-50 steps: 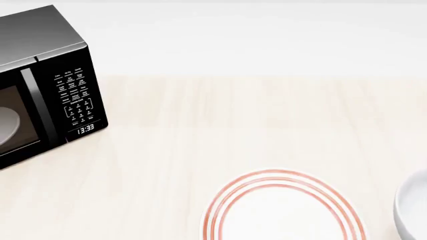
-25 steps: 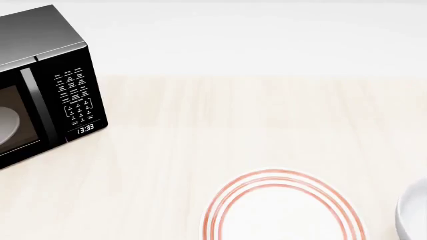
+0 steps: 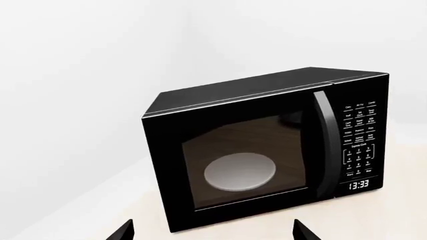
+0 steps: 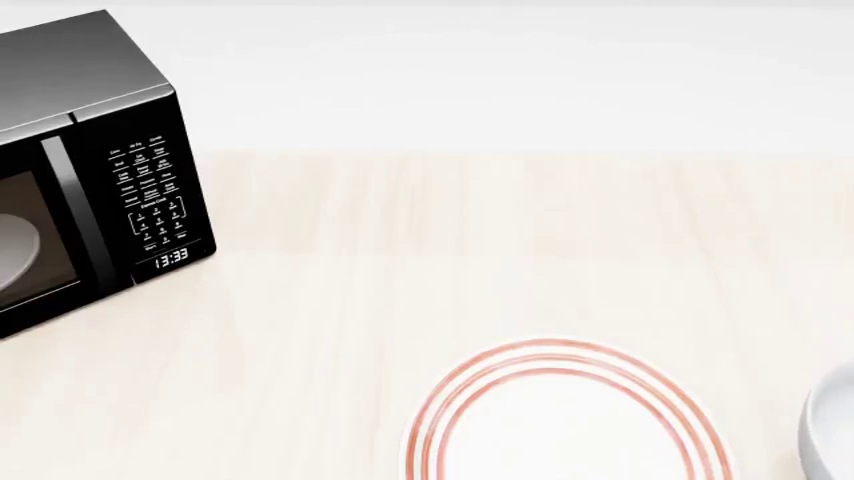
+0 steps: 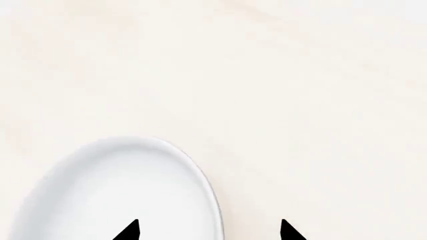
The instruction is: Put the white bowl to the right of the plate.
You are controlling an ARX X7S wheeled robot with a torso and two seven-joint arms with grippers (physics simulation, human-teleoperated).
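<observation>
The plate (image 4: pixel 567 420), white with red-orange rings, lies on the table at the head view's bottom edge, partly cut off. The white bowl (image 4: pixel 833 432) sits to its right, mostly beyond the frame edge. In the right wrist view the white bowl (image 5: pixel 113 192) stands on the table, and my right gripper (image 5: pixel 209 231) is open astride its rim: one fingertip (image 5: pixel 130 231) is over the bowl's inside, the other over the table outside. My left gripper (image 3: pixel 213 232) is open with nothing between its tips, facing the microwave. Neither gripper shows in the head view.
A black microwave (image 4: pixel 87 170) stands at the left of the pale wooden table (image 4: pixel 467 240), door shut, with a greyish glass disc (image 3: pixel 239 171) inside. A white wall runs behind the table.
The white bowl has slid a little to the right, further past the head view's right edge. The plate and microwave have not moved.
</observation>
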